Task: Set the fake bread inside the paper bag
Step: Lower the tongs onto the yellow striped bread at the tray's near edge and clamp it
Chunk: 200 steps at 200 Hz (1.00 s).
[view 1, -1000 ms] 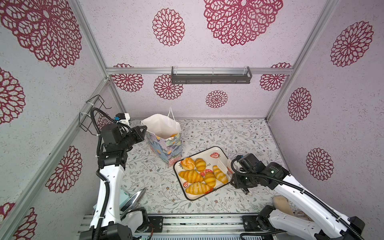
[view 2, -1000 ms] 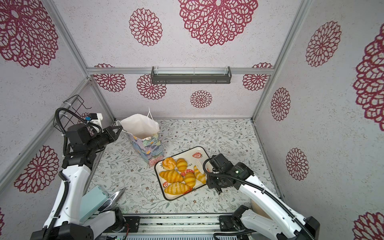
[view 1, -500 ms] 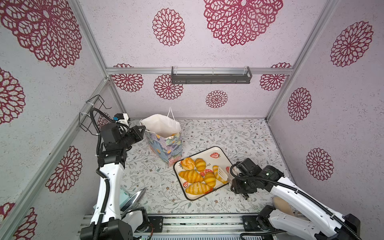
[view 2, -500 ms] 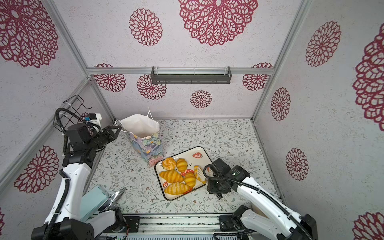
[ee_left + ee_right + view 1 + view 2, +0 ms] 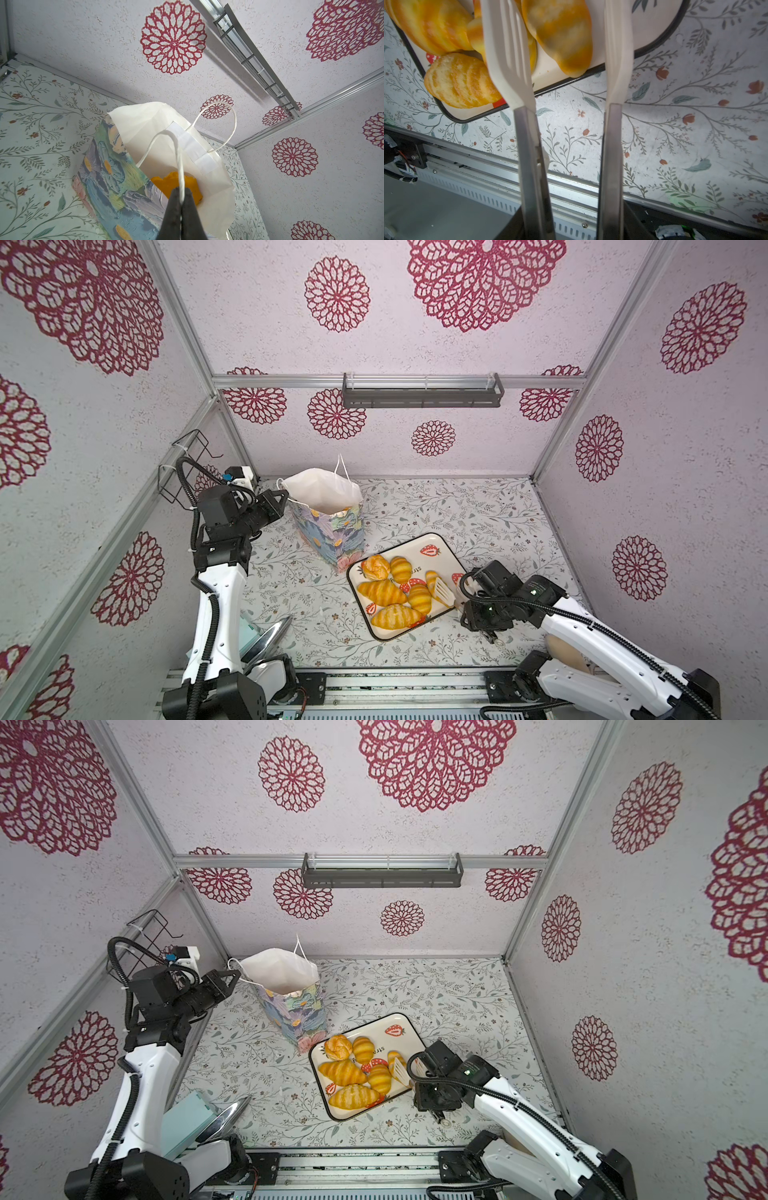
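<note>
The paper bag (image 5: 330,531) (image 5: 297,1013) stands upright at the back left, its mouth open. My left gripper (image 5: 282,499) (image 5: 235,974) (image 5: 182,192) is shut on its white cord handle (image 5: 179,162). One piece of fake bread (image 5: 166,184) lies inside the bag. Several more pieces of fake bread (image 5: 384,593) (image 5: 345,1073) lie on the strawberry tray (image 5: 417,553). My right gripper (image 5: 463,600) (image 5: 415,1075) (image 5: 571,225), part open, holds metal tongs (image 5: 527,155). Their white heads (image 5: 506,52) stand apart on either side of a long piece (image 5: 560,35) at the tray's right edge.
A teal box (image 5: 183,1121) and a shiny metal utensil (image 5: 268,635) lie at the front left by the left arm's base. A wire rack (image 5: 187,464) hangs on the left wall, a dark shelf (image 5: 422,391) on the back wall. An aluminium rail (image 5: 488,158) runs along the front edge.
My right arm has shifted toward the front edge and the tongs now sit lower at the tray's right side. The left gripper keeps its hold on the handle.
</note>
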Each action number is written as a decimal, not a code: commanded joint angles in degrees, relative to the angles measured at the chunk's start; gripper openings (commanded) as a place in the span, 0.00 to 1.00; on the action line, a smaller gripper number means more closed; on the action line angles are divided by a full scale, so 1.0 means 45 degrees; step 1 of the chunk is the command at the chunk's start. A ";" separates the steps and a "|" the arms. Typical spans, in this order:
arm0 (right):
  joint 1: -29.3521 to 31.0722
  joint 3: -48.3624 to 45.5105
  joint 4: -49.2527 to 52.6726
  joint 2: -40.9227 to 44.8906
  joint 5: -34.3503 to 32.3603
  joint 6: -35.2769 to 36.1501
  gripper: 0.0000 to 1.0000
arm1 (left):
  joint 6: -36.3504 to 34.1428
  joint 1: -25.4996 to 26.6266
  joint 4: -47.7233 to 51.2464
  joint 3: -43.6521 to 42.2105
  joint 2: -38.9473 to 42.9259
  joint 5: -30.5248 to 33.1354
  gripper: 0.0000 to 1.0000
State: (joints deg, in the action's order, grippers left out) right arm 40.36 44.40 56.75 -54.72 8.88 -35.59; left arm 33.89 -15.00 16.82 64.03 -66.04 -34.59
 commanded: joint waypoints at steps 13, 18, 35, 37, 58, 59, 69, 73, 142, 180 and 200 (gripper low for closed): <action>-0.0082 -0.0137 -0.0471 0.0207 0.0165 -0.0147 0.50 | 0.0232 -0.0103 -0.0626 -0.0010 -0.0045 -0.0425 0.00; -0.0082 -0.0173 -0.0561 0.0216 0.0188 -0.0171 0.50 | 0.0233 -0.0106 -0.0629 -0.0029 -0.0015 -0.0419 0.00; -0.0082 -0.0371 -0.0810 0.0192 0.0267 -0.0234 0.49 | 0.0231 -0.0113 -0.0624 -0.0059 -0.0027 -0.0419 0.00; -0.0082 -0.0389 -0.0843 0.0203 0.0266 -0.0235 0.49 | 0.0240 -0.0106 -0.0640 -0.0066 -0.0025 -0.0434 0.00; -0.0101 -0.0474 -0.1023 0.0159 0.0335 -0.0198 0.49 | 0.0213 -0.0103 -0.0593 -0.0108 0.0008 -0.0425 0.00; -0.0101 -0.0473 -0.1036 0.0164 0.0333 -0.0197 0.49 | 0.0208 -0.0103 -0.0583 -0.0108 0.0008 -0.0422 0.00; -0.0101 -0.0529 -0.1062 0.0129 0.0337 -0.0196 0.49 | 0.0209 -0.0118 -0.0559 -0.0127 0.0004 -0.0402 0.00; -0.0101 -0.0546 -0.1068 0.0119 0.0348 -0.0181 0.48 | 0.0215 -0.0106 -0.0559 -0.0127 0.0008 -0.0400 0.00; -0.0179 -0.0741 -0.1305 0.0248 0.0621 -0.0158 0.40 | 0.0138 -0.0103 -0.0464 -0.0186 0.0028 -0.0326 0.00; -0.0199 -0.0881 -0.1214 0.0441 0.0787 -0.0198 0.42 | 0.0125 -0.0104 -0.0460 -0.0199 0.0027 -0.0313 0.00; -0.0210 -0.0864 -0.0950 0.0576 0.0666 -0.0179 0.45 | 0.0160 -0.0113 -0.0459 -0.0204 0.0022 -0.0304 0.00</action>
State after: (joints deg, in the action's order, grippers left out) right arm 39.75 40.32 51.59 -53.82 11.18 -35.83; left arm 34.39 -15.05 16.10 63.75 -66.04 -35.55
